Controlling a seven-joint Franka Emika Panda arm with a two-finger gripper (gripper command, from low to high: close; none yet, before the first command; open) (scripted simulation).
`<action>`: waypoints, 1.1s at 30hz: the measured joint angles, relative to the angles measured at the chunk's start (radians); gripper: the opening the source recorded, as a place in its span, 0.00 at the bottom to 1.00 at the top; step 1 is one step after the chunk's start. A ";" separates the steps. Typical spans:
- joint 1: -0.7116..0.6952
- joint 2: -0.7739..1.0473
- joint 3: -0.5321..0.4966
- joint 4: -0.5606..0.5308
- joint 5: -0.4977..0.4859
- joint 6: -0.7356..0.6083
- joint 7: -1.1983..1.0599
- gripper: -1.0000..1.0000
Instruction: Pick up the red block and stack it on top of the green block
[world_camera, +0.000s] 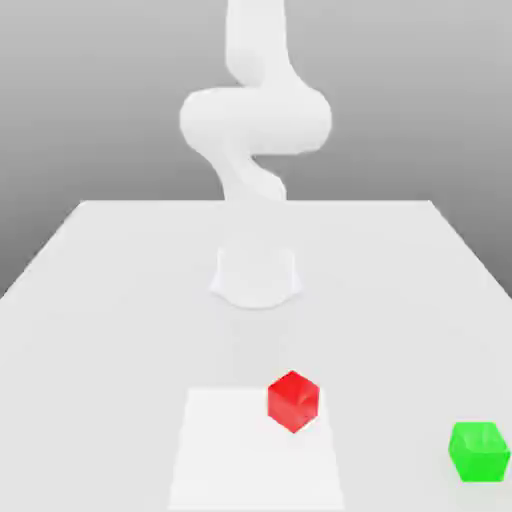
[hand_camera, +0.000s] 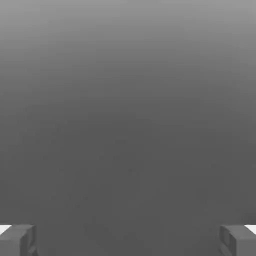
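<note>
White on near-white, starting at the exterior view's left with the table (world_camera: 90, 330), losing its side edges at the borders of the view. Moving right to a paler patch (world_camera: 240, 450) on the table, running down to the view's lower edge, leaving unclear whether any of it is being cut off. Passing next to the white arm (world_camera: 255, 120), being cropped at the top, bending through a bulky joint and fading so closely into the table as to be hard to trace. Making out just a faint outline around the rounded white foot (world_camera: 256, 280) lower down.

Going further right to the red block (world_camera: 293, 402), sitting by the patch's far right corner, overlapping its far edge in the view, turning an edge toward the camera; hiding its underside, so not telling whether it is lying flat. Ending at the green block (world_camera: 480, 452), sitting on the table near the exterior view's right border, well apart from the red block and a little nearer the camera.

In the hand view, looking past the gripper (hand_camera: 128, 240), standing wide open, holding nothing between its partly cropped fingers. Facing a plain grey background (hand_camera: 128, 125) beyond, being too featureless to identify.
</note>
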 joint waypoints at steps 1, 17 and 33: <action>-0.015 0.034 0.024 -0.027 0.000 0.023 0.043 0.50; -0.134 0.629 0.259 -0.468 0.034 0.426 0.748 0.50; -0.026 0.945 0.087 -0.458 -0.246 0.679 1.009 0.00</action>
